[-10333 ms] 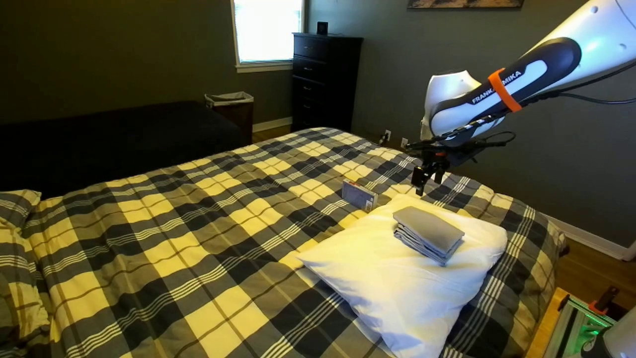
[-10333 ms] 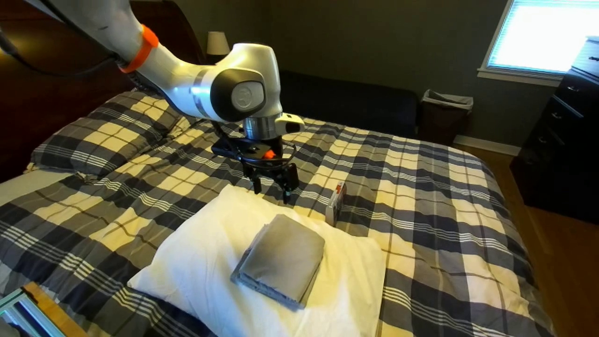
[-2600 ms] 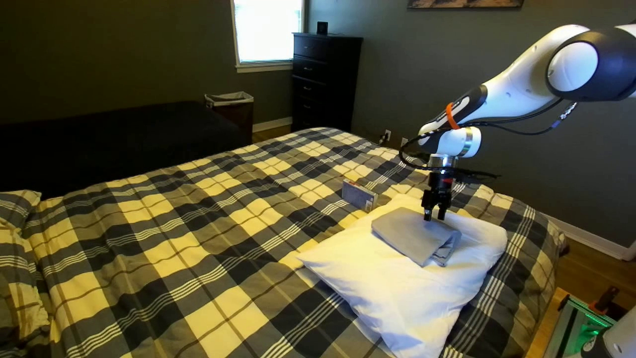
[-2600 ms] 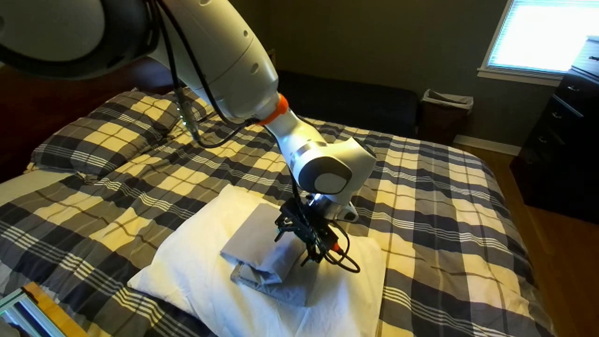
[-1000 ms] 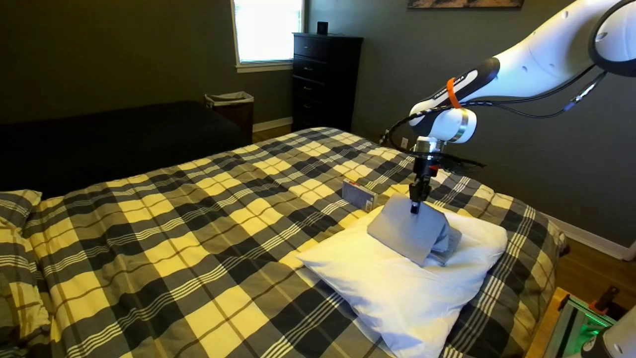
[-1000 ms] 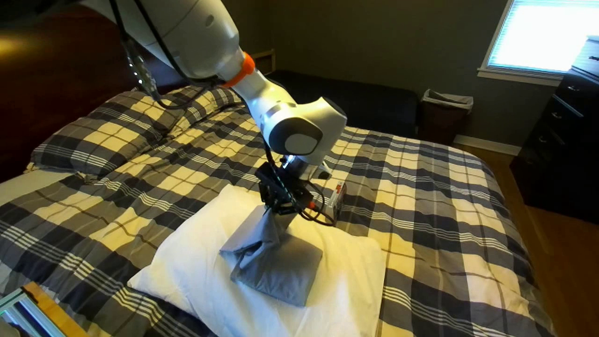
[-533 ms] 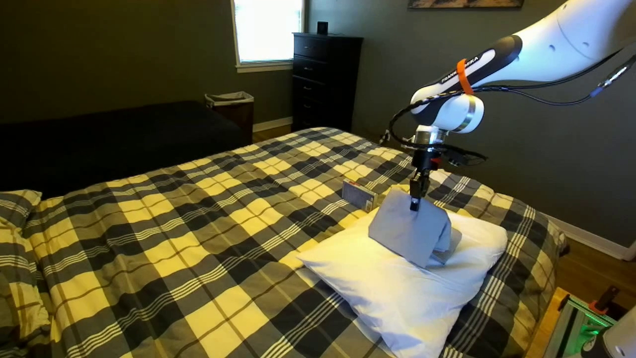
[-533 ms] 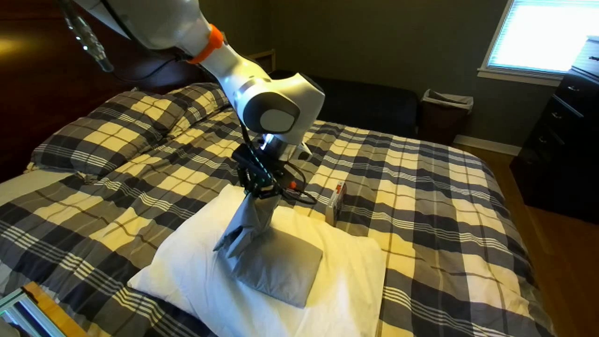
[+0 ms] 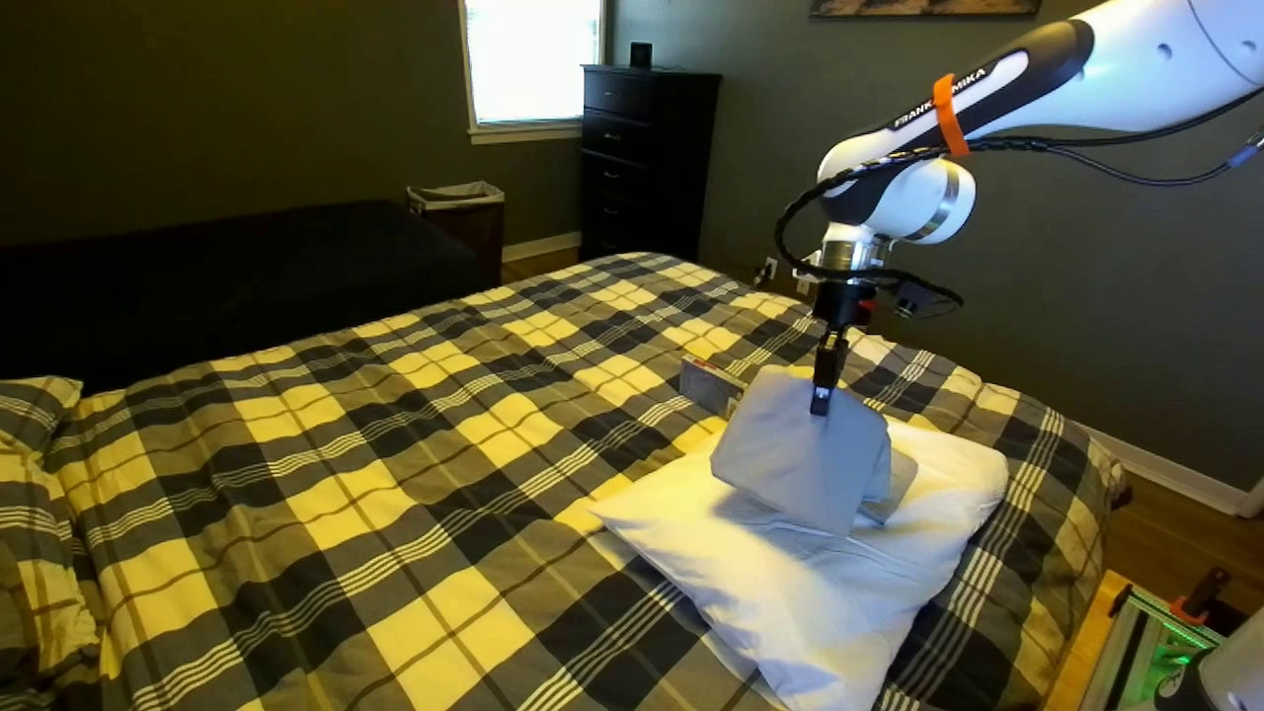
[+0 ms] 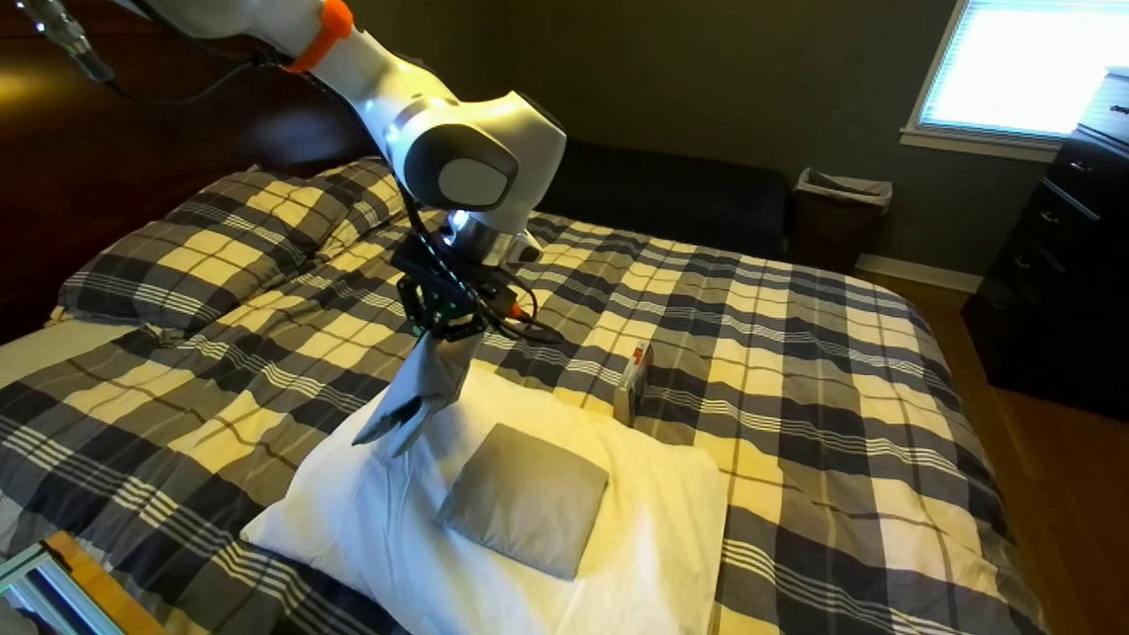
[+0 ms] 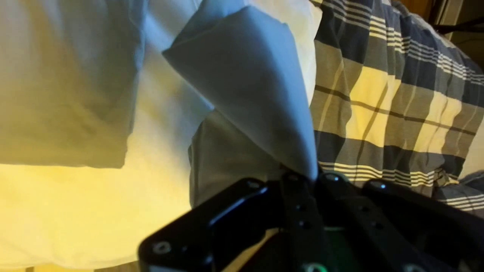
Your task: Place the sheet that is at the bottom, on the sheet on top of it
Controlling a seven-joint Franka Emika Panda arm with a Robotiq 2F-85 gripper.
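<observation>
My gripper (image 9: 821, 403) is shut on the folded grey top sheet (image 9: 785, 456), which hangs from the fingertips in a crumpled fold. In an exterior view this held sheet (image 10: 427, 379) hangs over the pillow's far-left part, beside the bottom sheet. That bottom sheet (image 10: 529, 501), grey and folded into a flat square, lies on the white pillow (image 10: 657, 529). From the wrist, the held sheet (image 11: 249, 87) runs into the jaws, and the bottom sheet (image 11: 72, 98) lies to the left, apart from it. Elsewhere the held sheet hides much of the bottom sheet (image 9: 897, 484).
A small box (image 10: 632, 384) stands on the plaid bedspread (image 9: 464, 513) by the pillow's edge. Plaid pillows (image 10: 203, 247) lie toward the headboard. A wooden edge with a metal rail (image 9: 1136, 642) sits close to the robot's base.
My gripper took hold of the top sheet, lifted it and carried it off the bottom sheet, toward the headboard side. The bottom sheet now lies uncovered and has stayed in place.
</observation>
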